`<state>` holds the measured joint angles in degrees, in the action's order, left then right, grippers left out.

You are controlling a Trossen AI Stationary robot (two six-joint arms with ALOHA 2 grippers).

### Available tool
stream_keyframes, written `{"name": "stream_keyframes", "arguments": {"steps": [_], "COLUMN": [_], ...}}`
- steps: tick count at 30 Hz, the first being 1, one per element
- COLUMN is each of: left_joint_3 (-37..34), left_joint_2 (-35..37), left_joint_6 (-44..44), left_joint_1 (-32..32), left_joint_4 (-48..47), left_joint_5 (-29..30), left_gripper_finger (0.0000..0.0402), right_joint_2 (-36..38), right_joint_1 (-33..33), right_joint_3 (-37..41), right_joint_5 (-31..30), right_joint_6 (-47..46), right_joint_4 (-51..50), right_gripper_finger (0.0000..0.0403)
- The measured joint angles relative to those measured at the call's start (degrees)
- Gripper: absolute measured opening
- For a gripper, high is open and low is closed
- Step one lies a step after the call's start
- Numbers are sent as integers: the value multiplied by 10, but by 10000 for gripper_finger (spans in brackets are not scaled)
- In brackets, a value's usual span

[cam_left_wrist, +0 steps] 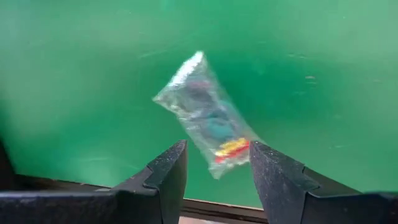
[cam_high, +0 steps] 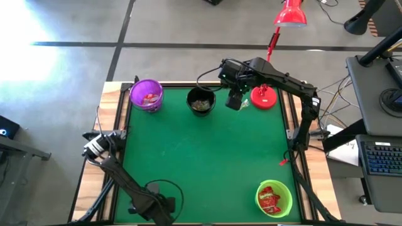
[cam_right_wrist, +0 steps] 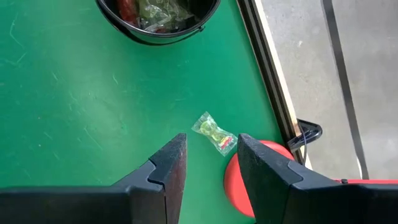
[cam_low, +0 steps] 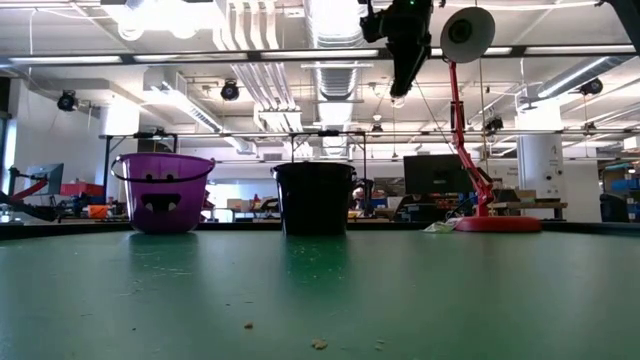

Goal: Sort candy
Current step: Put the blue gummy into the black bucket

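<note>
at the near edge of the green table (cam_high: 201, 157) we see the green bowl (cam_high: 274, 198) at about 5 o'clock, with red-wrapped candy (cam_high: 270, 199) inside. the left gripper (cam_left_wrist: 214, 180) is moving at 7 o'clock, its fingers apart with a narrow gap, and a clear-wrapped candy (cam_left_wrist: 208, 118) shows between them; we cannot tell if they touch it. at the far edge, the right gripper (cam_right_wrist: 208, 165) hangs high, open and holding nothing, above a greenish clear-wrapped candy (cam_right_wrist: 215, 133) lying just beside the red lamp base (cam_high: 264, 97) at 1 o'clock. the black bowl (cam_high: 201, 100) at 12 o'clock holds greenish sweets. the purple bowl (cam_high: 146, 95) at 11 o'clock holds reddish ones.
</note>
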<state>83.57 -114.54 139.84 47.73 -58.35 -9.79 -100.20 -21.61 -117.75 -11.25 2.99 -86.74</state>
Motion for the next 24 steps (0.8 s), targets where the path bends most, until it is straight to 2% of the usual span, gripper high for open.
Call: {"name": "stream_keyframes", "arguments": {"steps": [20,24], "left_joint_3": [-71,-73], "left_joint_2": [4,4], "left_joint_6": [-10,-39], "left_joint_1": [-12,-9], "left_joint_4": [63,63], "left_joint_5": [3,14], "left_gripper_finger": [152,126], "right_joint_2": [0,0], "right_joint_1": [0,0], "right_joint_3": [0,0], "right_joint_5": [14,14], "right_joint_6": [2,2], "right_joint_4": [0,0], "right_gripper_finger": [134,134]}}
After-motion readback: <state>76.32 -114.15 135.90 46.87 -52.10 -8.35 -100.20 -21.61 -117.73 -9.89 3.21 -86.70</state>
